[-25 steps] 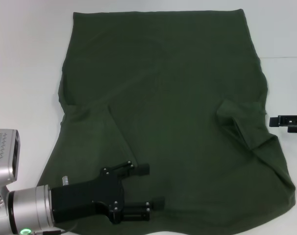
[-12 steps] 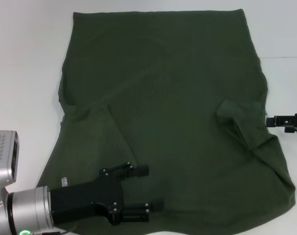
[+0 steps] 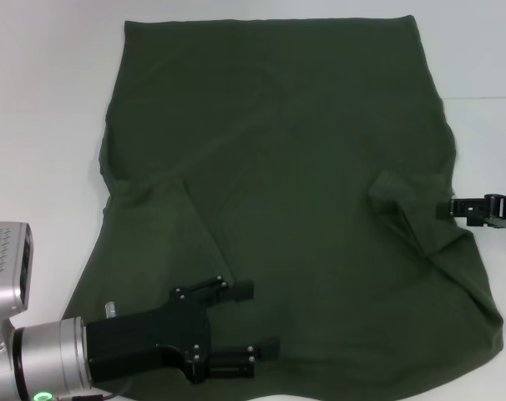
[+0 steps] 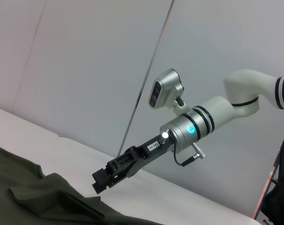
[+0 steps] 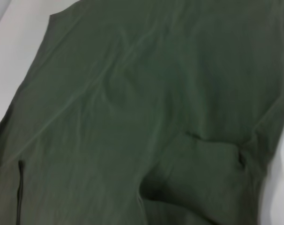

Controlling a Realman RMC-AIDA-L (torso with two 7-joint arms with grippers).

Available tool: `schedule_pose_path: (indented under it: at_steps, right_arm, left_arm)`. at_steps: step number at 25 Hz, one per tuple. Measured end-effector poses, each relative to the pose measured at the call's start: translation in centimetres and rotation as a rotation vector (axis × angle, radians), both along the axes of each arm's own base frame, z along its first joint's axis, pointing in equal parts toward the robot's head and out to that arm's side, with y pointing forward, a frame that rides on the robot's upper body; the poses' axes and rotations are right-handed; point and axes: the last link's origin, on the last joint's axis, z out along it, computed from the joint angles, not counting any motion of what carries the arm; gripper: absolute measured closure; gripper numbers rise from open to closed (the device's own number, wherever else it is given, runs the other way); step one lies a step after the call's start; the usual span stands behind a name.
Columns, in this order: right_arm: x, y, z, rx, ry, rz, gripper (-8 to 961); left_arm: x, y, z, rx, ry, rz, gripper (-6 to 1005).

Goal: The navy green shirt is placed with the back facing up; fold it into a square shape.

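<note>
The navy green shirt (image 3: pixel 278 192) lies spread flat over most of the white table (image 3: pixel 44 125), its straight hem at the far edge and its sleeves folded inward: one flap on my left side (image 3: pixel 165 217), another on my right (image 3: pixel 407 209). The fabric is plain, with no print or tag that I can see.

My left gripper (image 3: pixel 257 317) hangs over the near edge of the shirt on my left, its two black fingers spread apart with nothing between them. My right gripper (image 3: pixel 447 210) reaches in from the right, its tip at the shirt's edge just beside the folded right sleeve; from the left wrist camera it points down at the cloth (image 4: pixel 100 182), but I cannot tell whether its fingers are parted or together. A small white label (image 4: pixel 153 146) sits on that gripper's body, its writing too small to read.
</note>
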Motion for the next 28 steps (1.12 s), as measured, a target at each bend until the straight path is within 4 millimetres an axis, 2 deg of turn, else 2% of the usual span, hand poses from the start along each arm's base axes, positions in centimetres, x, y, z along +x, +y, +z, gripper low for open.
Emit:
schedule_pose_path:
  at_steps: [11,28]
  right_arm:
    - [0.6,0.1,0.1,0.018,-0.028,-0.015,128]
    - [0.5,-0.4,-1.6,-0.032,-0.040,-0.011,129]
  left_arm:
    - [0.0,0.1,0.1,0.006,-0.001,0.004,64]
    - [0.0,0.2,0.1,0.010,-0.003,0.004,64]
